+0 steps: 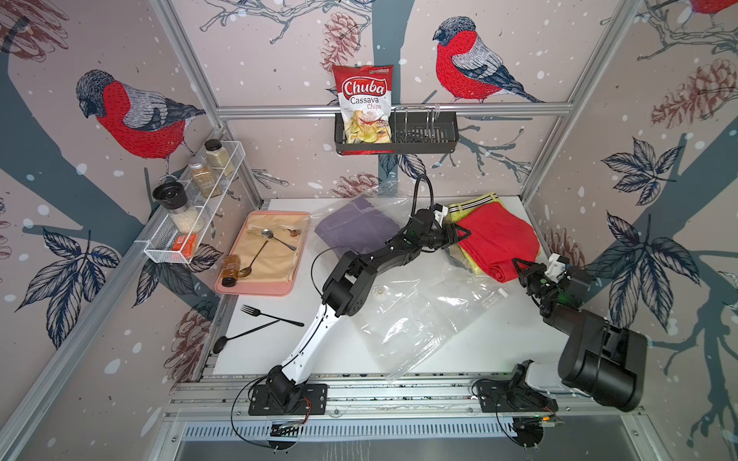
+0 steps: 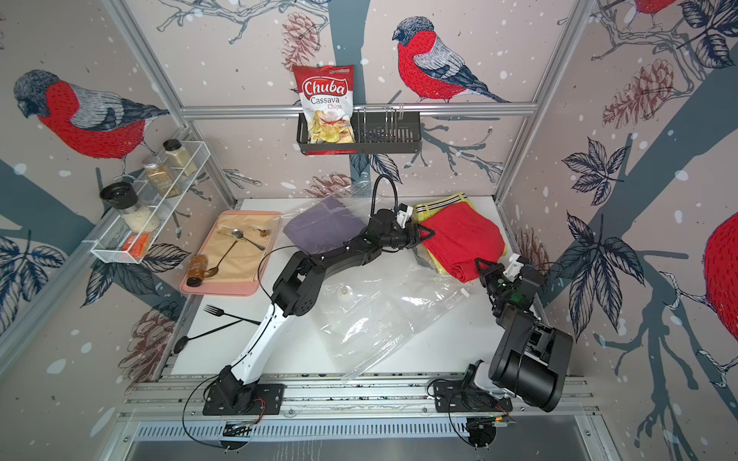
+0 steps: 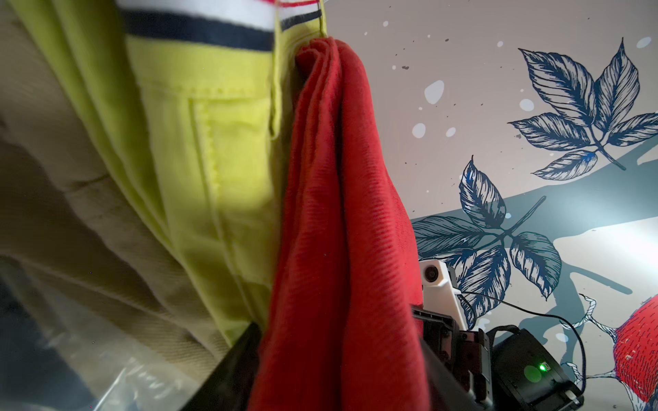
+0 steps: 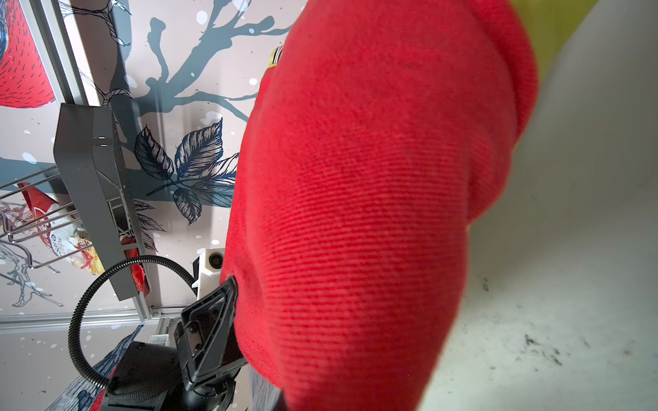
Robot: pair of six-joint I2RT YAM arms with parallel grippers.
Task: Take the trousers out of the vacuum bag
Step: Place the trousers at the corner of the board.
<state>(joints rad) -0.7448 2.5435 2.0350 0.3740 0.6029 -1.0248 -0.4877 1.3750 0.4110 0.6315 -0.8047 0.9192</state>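
The red trousers (image 1: 499, 239) (image 2: 463, 235) lie folded on the yellow trousers (image 1: 473, 209) (image 2: 435, 207) at the table's back right, outside the vacuum bag. My left gripper (image 1: 465, 233) (image 2: 429, 233) (image 3: 334, 384) is closing on their left edge; in the left wrist view red cloth (image 3: 338, 213) fills the gap between its fingers. The yellow (image 3: 199, 142) and tan trousers (image 3: 71, 213) show beside it. My right gripper (image 1: 519, 265) (image 2: 481, 265) is shut on their near fold (image 4: 374, 195). The clear vacuum bag (image 1: 419, 319) (image 2: 379, 319) lies mid-table with purple trousers (image 1: 355, 227) (image 2: 323, 227) inside its far end.
A pink tray (image 1: 259, 288) at the left holds a beige mat, spoons and a brown bottle (image 1: 231, 269). A black fork (image 1: 271, 315) and black spoon (image 1: 239, 337) lie near it. A wire spice rack (image 1: 191, 207) hangs left. A black wall basket (image 1: 423, 135) holds a chips packet (image 1: 363, 103).
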